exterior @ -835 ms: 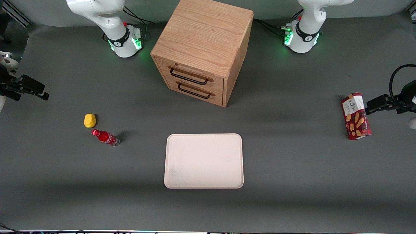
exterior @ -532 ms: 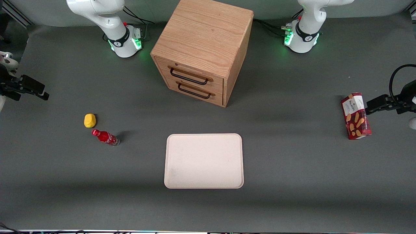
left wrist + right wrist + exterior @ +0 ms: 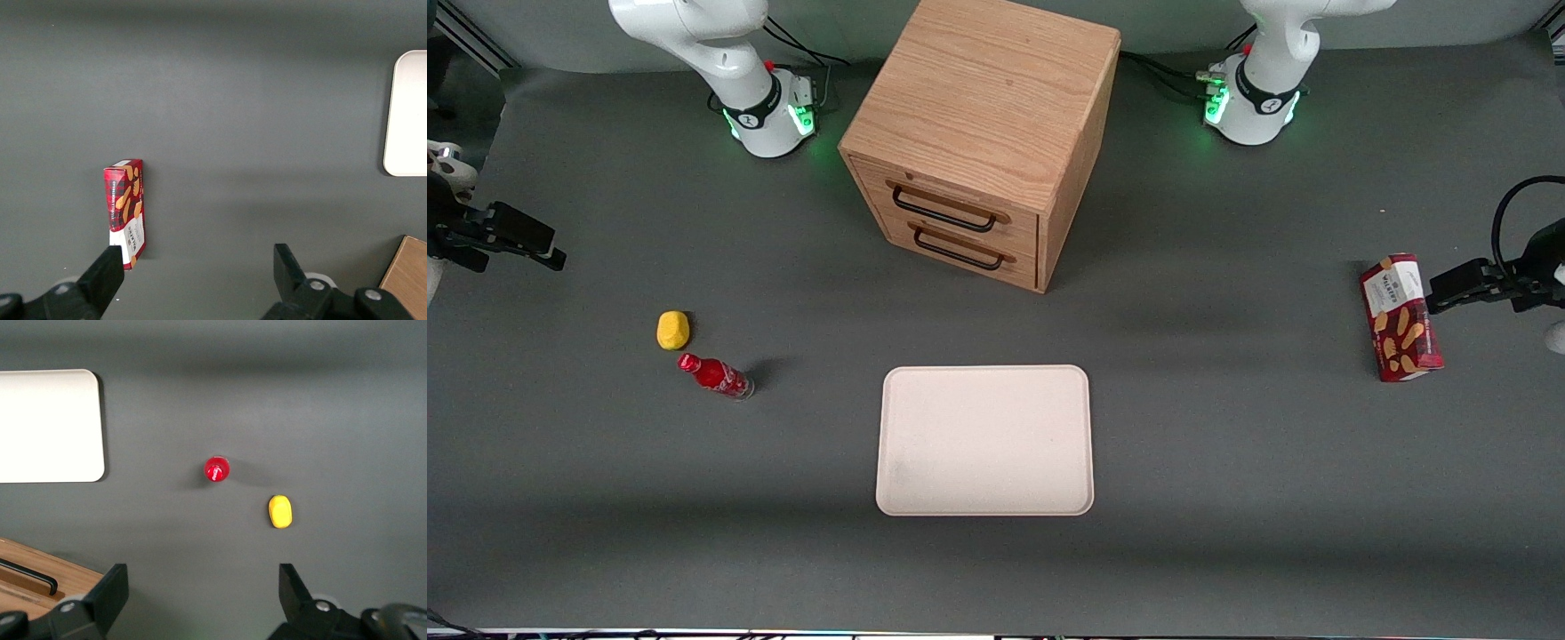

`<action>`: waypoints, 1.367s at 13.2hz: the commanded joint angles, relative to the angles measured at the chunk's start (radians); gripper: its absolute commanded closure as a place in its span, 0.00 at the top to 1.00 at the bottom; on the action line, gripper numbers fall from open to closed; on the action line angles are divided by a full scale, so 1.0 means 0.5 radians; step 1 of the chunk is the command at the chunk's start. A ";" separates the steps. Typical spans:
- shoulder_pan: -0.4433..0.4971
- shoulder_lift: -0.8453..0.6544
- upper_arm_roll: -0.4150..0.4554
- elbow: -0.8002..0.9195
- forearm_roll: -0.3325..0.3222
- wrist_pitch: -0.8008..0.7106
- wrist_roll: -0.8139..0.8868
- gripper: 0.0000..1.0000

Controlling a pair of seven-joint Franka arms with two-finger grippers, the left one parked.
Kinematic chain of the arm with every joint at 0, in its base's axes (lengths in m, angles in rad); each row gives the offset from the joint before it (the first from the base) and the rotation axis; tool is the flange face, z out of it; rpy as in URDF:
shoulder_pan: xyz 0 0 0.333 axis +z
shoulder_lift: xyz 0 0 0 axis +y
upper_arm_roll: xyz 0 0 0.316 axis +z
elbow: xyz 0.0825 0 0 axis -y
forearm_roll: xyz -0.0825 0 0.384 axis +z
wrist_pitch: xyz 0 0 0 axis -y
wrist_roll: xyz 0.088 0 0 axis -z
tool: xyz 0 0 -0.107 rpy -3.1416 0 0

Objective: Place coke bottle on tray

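The coke bottle (image 3: pixel 716 376) is small and red with a red cap, and stands upright on the grey table toward the working arm's end. In the right wrist view I see it from above, cap up (image 3: pixel 217 469). The pale cream-pink tray (image 3: pixel 984 440) lies flat in the middle of the table, nearer the front camera than the cabinet, with nothing on it; it also shows in the right wrist view (image 3: pixel 47 425). My right gripper (image 3: pixel 556 260) hangs above the table's working-arm end, well apart from the bottle. It is open and empty in the right wrist view (image 3: pixel 203 587).
A yellow lump (image 3: pixel 673 330) lies close beside the bottle, slightly farther from the camera. A wooden two-drawer cabinet (image 3: pixel 983 133) stands at the table's middle back. A red snack box (image 3: pixel 1400 317) lies toward the parked arm's end.
My right gripper has shifted very slightly, a little farther from the front camera. The bottle, tray and other things have not moved.
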 commanded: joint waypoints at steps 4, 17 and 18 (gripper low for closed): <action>-0.008 0.039 0.030 0.041 -0.014 0.067 -0.065 1.00; 0.050 0.395 0.027 0.122 0.007 0.208 -0.176 1.00; 0.054 0.370 0.024 0.012 0.007 0.296 -0.175 1.00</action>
